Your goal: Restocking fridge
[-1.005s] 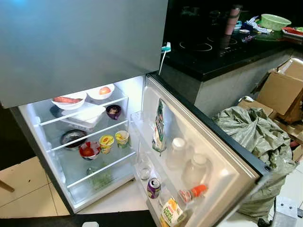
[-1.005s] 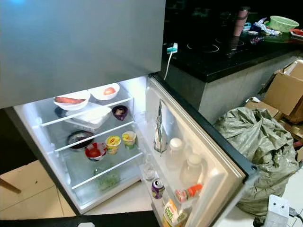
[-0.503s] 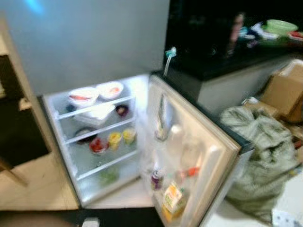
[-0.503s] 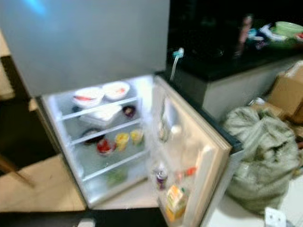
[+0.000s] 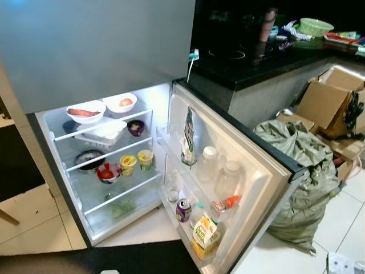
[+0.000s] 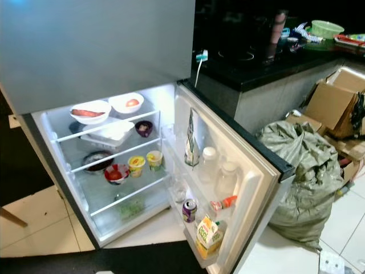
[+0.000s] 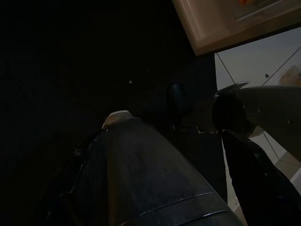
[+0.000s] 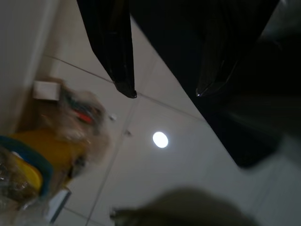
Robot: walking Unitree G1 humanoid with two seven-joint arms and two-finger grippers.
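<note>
Viewpoint has pulled back and steadied since a second ago, the things themselves unmoved, so I judge restocking not yet begun; right end effector [image 8: 162,92] hangs over floor tiles, fingers apart, holding nothing; left end effector [image 7: 188,127] sits in darkness, its opening cannot be told; nearest, juice carton [image 5: 205,234] and can [image 5: 183,209] in the door rack; beyond, fridge [image 5: 63,171] open, bowls shelved; farthest, black worktop [image 5: 251,63].

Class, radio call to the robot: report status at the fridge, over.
Right hand open, empty, hanging over floor tiles. Left hand idle in the dark. Fridge door wide open, shelves stocked: bowls, cups, bottles, can. Big sack sits beside the door.
</note>
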